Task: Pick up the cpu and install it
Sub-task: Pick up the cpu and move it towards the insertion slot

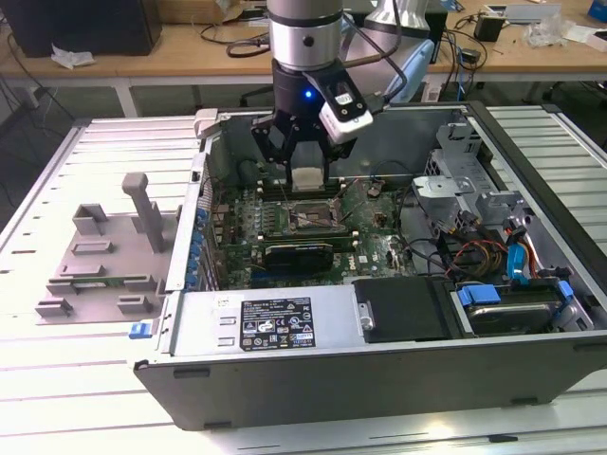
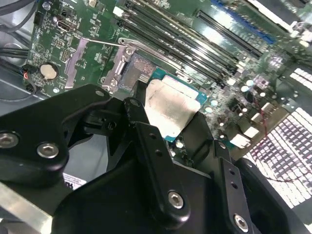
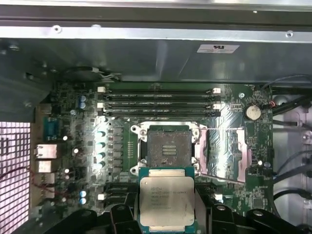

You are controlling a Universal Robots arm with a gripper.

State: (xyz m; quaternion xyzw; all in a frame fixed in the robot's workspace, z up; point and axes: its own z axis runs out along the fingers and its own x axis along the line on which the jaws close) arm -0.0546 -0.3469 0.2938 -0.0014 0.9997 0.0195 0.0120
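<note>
exterior view, gripper (image 1: 308, 185): clenched on the cpu (image 1: 308, 177); pale face is seen between the black fingers.
exterior view, cpu place: held in the air inside the open computer case (image 1: 332, 389), over the green board (image 1: 375, 248); not set down.
exterior view, key relation: socket (image 1: 308, 218) is seen under the cpu, slightly nearer the camera. A gap is judged between them; how large cannot be told.
first wrist view, cpu (image 3: 167, 200): shiny top faces the camera; pinched at two opposite sides by the fingers (image 3: 122, 217).
first wrist view, key relation: socket (image 3: 168, 148) lies just past the cpu's free edge, between the cpu and the memory slots (image 3: 158, 100). Cpu edges are judged parallel to the socket frame, with the longer side pointed at the socket. The offset is judged to run mostly along that line, with little sideways.
first wrist view, socket state: open; cover plate (image 3: 229, 151) is folded out on the coin battery (image 3: 252, 111) side.
second wrist view, cpu (image 2: 170, 109): seen tilted in the picture, covering one part of the socket (image 2: 136, 73).
hidden: the cpu's rear edge and underside are covered by the fingers. The corner marks and the socket's contacts are too small to tell. Height over the socket is not readable in either wrist view.
</note>
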